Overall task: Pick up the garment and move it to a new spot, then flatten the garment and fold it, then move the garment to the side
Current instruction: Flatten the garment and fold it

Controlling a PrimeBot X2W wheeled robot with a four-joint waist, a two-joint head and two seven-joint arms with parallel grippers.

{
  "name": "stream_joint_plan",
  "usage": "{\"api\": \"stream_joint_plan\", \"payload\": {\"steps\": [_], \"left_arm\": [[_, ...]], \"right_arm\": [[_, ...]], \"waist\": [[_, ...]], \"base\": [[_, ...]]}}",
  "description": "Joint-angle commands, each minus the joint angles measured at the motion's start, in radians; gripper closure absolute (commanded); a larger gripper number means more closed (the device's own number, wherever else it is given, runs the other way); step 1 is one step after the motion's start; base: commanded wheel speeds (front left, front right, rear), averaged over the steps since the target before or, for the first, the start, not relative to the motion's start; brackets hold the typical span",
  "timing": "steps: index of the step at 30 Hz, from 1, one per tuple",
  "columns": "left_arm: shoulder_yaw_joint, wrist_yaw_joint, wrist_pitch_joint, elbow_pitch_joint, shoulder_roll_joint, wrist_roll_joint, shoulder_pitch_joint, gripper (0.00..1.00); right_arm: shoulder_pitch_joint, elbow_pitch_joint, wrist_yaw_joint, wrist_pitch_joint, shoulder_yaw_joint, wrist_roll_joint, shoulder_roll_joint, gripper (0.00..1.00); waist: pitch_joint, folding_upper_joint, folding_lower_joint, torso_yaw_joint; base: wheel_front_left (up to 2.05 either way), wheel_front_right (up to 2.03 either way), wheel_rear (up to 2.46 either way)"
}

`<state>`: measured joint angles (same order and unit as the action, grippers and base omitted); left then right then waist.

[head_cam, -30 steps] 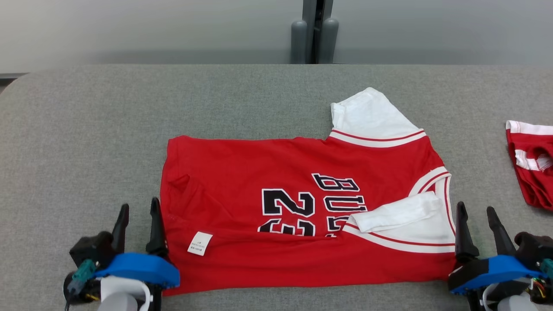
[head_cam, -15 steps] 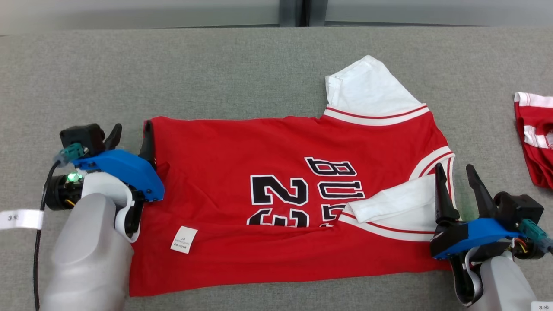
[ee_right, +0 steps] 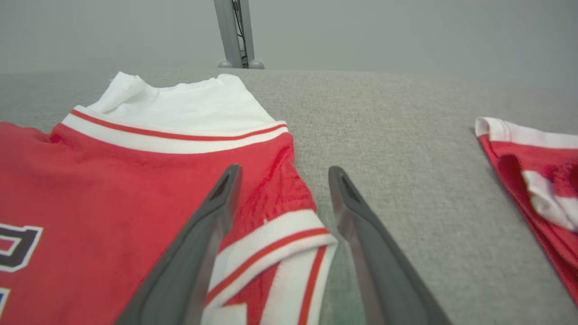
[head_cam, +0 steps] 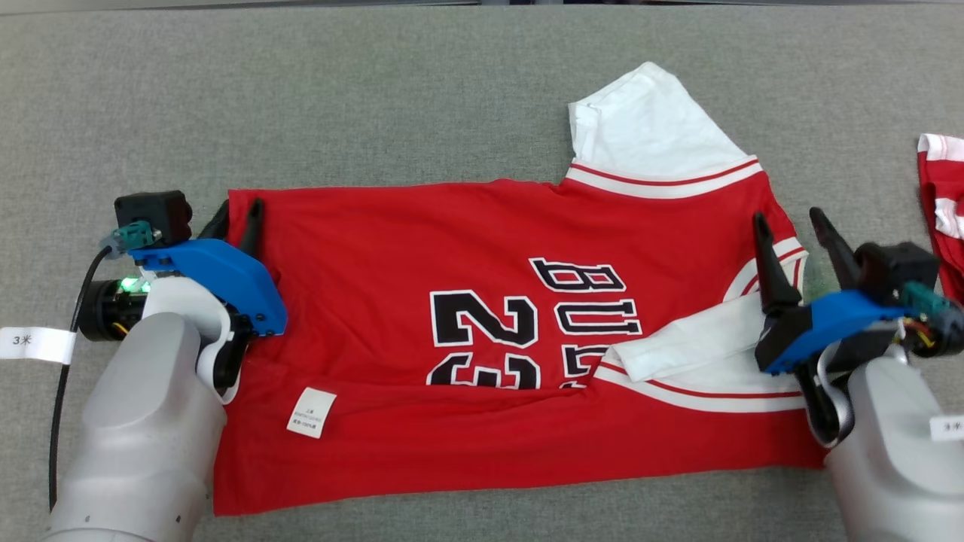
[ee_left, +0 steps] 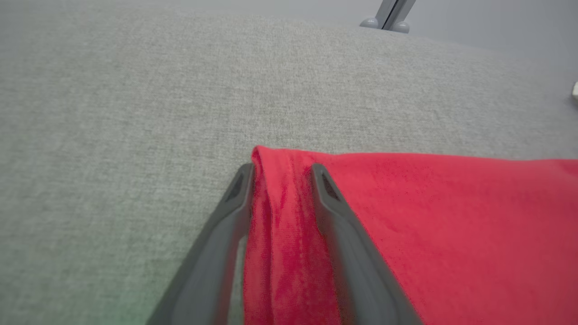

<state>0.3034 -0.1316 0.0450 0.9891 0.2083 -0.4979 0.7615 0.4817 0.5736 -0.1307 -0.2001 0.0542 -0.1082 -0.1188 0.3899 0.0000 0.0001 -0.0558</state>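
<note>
My left pincer (ee_left: 282, 171) now narrows around a far hem corner of the garment (head_cam: 452, 241); I cannot tell if it grips. My right pincer (head_cam: 788, 222), advanced to the shoulder edge, stays fully open and empty. Folding likely follows once both close.

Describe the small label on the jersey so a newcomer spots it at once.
A red jersey lies across the grey table. Near its lower-left corner in the head view sits a small white printed label, far from the white sleeves.
</note>
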Motion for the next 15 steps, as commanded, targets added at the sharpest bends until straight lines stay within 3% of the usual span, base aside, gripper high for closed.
{"api": "stream_joint_plan", "payload": {"steps": [1, 15], "left_arm": [[0.018, 0.002, 0.001, 0.015, -0.003, -0.006, 0.001, 1.0], [0.204, 0.002, 0.157, -0.072, -0.038, -0.068, 0.115, 1.0]], "right_arm": [[0.05, 0.013, 0.0, 0.026, -0.01, -0.007, -0.023, 0.0], [0.451, 0.24, 0.0, 0.334, -0.091, -0.044, -0.187, 0.0]], "waist": [[0.01, 0.0, -0.0001, 0.01], [0.099, 0.0, -0.0001, 0.17]], "base": [[0.0, 0.0, 0.0], [0.0, 0.0, 0.0]]}}
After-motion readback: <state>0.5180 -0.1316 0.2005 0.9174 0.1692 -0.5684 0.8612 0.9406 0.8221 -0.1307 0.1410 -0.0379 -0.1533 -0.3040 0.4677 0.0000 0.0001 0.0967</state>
